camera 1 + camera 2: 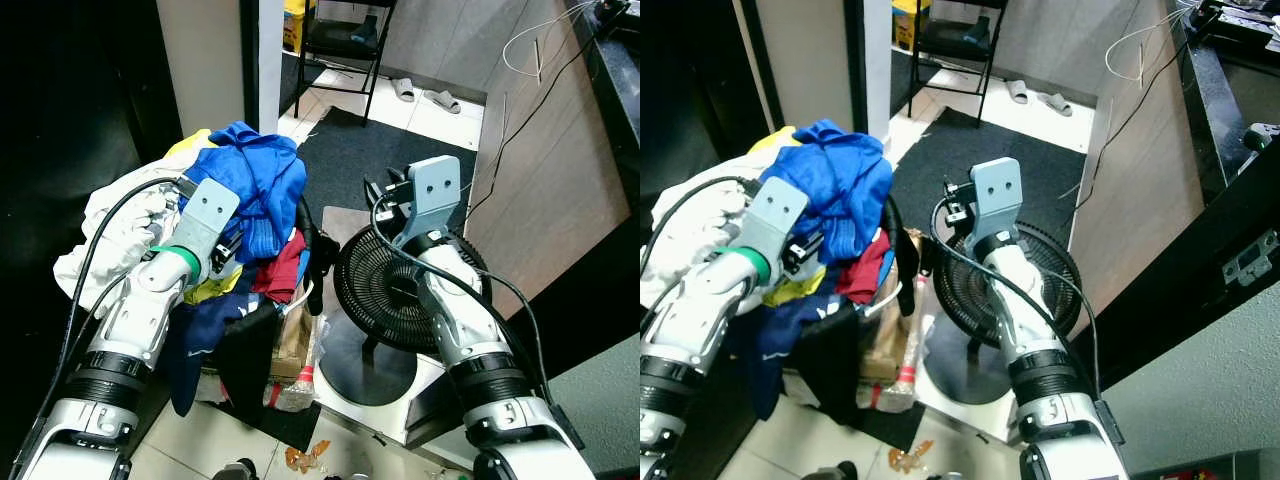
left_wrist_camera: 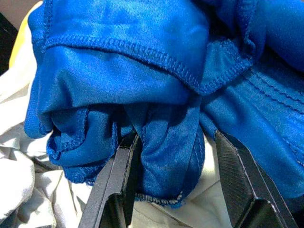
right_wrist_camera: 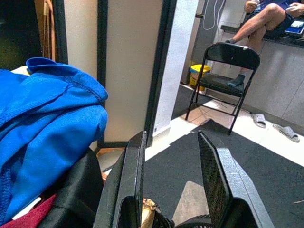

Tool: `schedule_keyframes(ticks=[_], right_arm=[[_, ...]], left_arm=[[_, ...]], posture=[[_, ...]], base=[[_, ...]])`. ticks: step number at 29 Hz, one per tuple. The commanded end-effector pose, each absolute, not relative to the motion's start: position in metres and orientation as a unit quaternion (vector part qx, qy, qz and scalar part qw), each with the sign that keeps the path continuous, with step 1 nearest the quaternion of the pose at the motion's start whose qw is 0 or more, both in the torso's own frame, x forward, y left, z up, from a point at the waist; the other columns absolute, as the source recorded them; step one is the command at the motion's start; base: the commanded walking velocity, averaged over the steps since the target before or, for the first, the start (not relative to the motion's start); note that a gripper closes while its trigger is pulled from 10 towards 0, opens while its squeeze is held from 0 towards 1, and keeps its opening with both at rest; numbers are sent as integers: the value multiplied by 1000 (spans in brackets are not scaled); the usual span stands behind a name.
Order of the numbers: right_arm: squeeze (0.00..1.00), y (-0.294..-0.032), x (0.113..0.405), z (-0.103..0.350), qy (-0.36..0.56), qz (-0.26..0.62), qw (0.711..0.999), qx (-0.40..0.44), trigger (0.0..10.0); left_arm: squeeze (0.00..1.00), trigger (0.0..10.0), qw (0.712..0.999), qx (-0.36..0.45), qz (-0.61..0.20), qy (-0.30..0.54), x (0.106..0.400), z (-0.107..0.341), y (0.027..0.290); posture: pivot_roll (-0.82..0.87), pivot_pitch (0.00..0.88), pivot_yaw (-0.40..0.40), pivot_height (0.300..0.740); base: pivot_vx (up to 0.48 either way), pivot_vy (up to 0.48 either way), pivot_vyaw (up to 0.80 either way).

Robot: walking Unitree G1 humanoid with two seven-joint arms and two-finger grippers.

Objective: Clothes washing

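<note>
You're in a lived-in home: a clothes pile [image 1: 225, 215], a floor fan [image 1: 395, 285], slippers [image 1: 425, 95] on tiled floor [image 1: 420, 115], a folding chair [image 3: 225, 71], a dark rug [image 1: 370, 160].

Right gripper [image 3: 168, 183], jaws apart with nothing between them. Blue garment [image 3: 45, 128] beside, over red cloth [image 3: 23, 219]. Beyond: black folding chair [image 3: 223, 80], yellow bin [image 3: 198, 76], slippers [image 3: 275, 126], a seated person's legs [image 3: 259, 21].

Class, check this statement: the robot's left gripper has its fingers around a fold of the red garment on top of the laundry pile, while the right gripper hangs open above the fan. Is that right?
Not quite. The fold between the left gripper's fingers is of the blue garment, not the red one, as the left wrist view shows. The rest stands: the right gripper hangs open above the fan.
</note>
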State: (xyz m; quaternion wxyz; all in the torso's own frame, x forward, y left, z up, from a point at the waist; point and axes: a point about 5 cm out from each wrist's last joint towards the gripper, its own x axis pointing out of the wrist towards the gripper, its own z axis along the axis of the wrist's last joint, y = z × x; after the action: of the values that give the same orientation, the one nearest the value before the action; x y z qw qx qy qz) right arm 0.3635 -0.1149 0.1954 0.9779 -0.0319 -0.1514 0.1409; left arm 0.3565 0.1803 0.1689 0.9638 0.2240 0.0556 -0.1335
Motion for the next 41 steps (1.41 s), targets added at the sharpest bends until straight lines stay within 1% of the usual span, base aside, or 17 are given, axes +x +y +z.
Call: schedule_keyframes(ticks=[1,2,3,19,20,22,23,24,25,26,29,33,35,36,37,39,41], right_arm=[[0,-122,365,195,-153,130,979,-34,10000],[0,-122,365,195,-153,130,979,-34,10000],[0,-122,365,195,-152,129,979,-34,10000],[0,-121,366,195,-153,129,979,-34,10000],[0,-122,366,196,-153,129,979,-34,10000],[0,-122,366,196,-153,129,979,-34,10000],[0,-122,366,196,-154,129,979,-34,10000],[0,-122,366,196,-154,129,979,-34,10000],[0,-121,367,196,-155,130,979,-34,10000],[0,-121,367,196,-155,130,979,-34,10000],[0,-120,367,197,-157,132,978,-34,10000],[0,-119,367,199,-159,133,978,-33,10000],[0,-119,367,201,-163,133,977,-32,10000],[0,-119,367,202,-165,134,977,-32,10000],[0,-119,368,203,-166,133,977,-32,10000],[0,-120,368,203,-167,133,976,-32,10000],[0,-120,368,203,-167,133,976,-32,10000]], left_arm=[[0,4941,960,222,-151,78,352,160,178],[0,4941,960,222,-151,78,352,160,178],[0,0,963,213,-151,72,351,163,179],[0,0,971,197,-128,32,355,183,186],[0,0,975,180,-128,2,353,195,184],[0,0,975,180,-128,2,353,195,184],[0,0,979,157,-126,-31,352,208,182],[0,10000,983,105,-126,-85,349,234,180],[0,10000,981,51,-133,-135,345,260,177],[0,10000,981,51,-133,-135,345,260,177],[0,10000,963,-24,-159,-215,333,308,170],[0,10000,952,-50,-167,-250,326,330,164],[0,10000,933,-116,-159,-301,319,359,165],[0,10000,913,-150,-157,-344,311,382,169],[0,10000,908,-150,-158,-358,308,389,170],[0,10000,913,-90,-158,-366,304,393,167],[0,10000,917,-60,-157,-362,303,390,165]], posture=[[65,62,-49,740],[65,62,-49,740],[65,62,-50,740],[63,61,-53,740],[62,61,-54,740],[62,61,-54,740],[63,61,-56,740],[63,60,-56,740],[64,58,-57,740],[64,58,-57,740],[67,56,-57,740],[66,55,-57,740],[64,53,-58,740],[64,48,-60,740],[64,48,-60,740],[64,48,-60,740],[67,45,-57,740]], base=[[0,0,0],[0,0,0],[0,0,0],[0,0,0],[0,0,0],[0,0,0],[0,0,0],[0,0,0],[0,0,0],[0,0,0],[0,0,0],[0,0,0],[0,0,0],[0,0,0],[0,0,0],[0,0,0],[0,0,0]])
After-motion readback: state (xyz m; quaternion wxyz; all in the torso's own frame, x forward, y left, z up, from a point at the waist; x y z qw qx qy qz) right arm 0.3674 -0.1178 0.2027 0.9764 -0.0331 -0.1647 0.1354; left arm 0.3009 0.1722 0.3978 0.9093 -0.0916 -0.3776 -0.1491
